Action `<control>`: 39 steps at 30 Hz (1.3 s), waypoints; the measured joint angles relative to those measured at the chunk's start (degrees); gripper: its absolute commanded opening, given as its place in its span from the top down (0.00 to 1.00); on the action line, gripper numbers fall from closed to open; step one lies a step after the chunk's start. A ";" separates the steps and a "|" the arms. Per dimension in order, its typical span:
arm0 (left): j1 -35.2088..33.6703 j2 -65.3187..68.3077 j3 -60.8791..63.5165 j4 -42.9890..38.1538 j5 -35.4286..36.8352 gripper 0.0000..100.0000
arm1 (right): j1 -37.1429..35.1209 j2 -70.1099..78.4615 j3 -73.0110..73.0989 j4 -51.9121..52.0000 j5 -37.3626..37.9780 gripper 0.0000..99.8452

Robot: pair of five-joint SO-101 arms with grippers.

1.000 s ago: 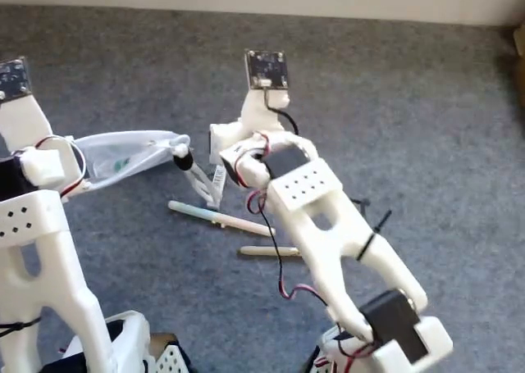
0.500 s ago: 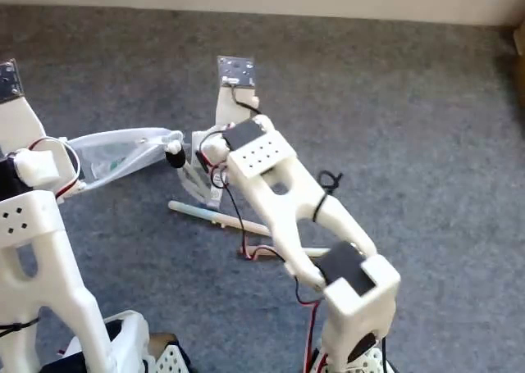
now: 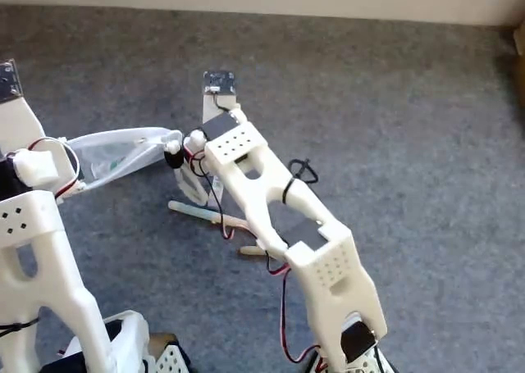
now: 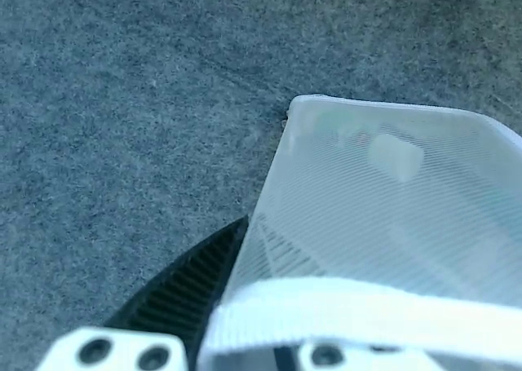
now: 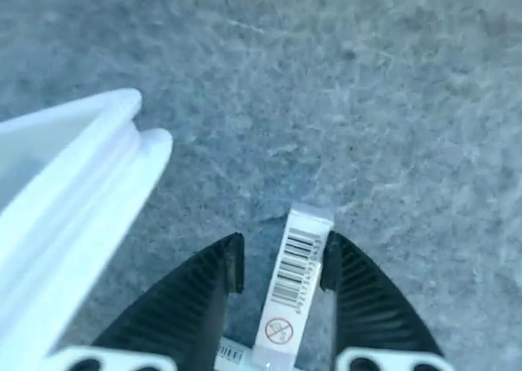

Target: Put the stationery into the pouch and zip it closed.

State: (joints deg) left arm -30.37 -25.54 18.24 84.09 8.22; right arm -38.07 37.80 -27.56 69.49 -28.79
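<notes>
Holding the pouch (image 3: 123, 156) off the carpet (image 3: 410, 143) by one end, left gripper (image 4: 245, 306) is clamped on its mesh, likely so the mouth faces the right gripper (image 5: 281, 261). That one straddles a barcoded stick (image 5: 300, 236) just beside the pouch mouth. Two pens (image 3: 201, 214) lie near the pouch.

pouch (image 4: 383, 208) cut off by edge, contents blurry thru mesh; pen (image 3: 197, 212) partly under R arm (image 3: 232, 143); labelled item (image 5: 295, 281) cut off.

The pouch (image 3: 123, 153) hung just beside the right claw (image 5: 283, 249) and its labelled stick (image 5: 292, 285), blocking that side; two pens (image 3: 205, 215) lay under the arm; carpet (image 3: 410, 127) beyond lay open.
</notes>
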 measured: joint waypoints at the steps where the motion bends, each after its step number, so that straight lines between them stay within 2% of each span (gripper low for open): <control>1: 0.00 0.00 0.00 0.00 0.00 0.99 | 0.00 1.05 -1.41 0.70 0.00 0.85; 10: 0.00 0.00 0.00 0.00 0.00 0.99 | 0.00 10.02 -14.33 9.93 -0.18 0.85; 16: 0.00 0.00 0.00 0.00 0.00 0.99 | 0.00 14.15 -23.74 16.53 -0.18 0.94; 21: 0.00 0.00 0.00 0.00 0.09 0.99 | 0.35 17.67 -29.10 17.58 -0.18 0.95; 34: 0.00 0.00 0.00 0.00 0.09 0.99 | 1.14 18.99 -31.47 19.43 -0.18 0.95; 39: 0.00 0.00 0.00 0.00 0.09 0.99 | 2.20 19.16 -35.43 24.62 2.46 0.95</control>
State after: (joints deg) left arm -30.37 -25.54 18.24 84.09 8.31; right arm -35.87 56.97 -62.99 94.11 -26.33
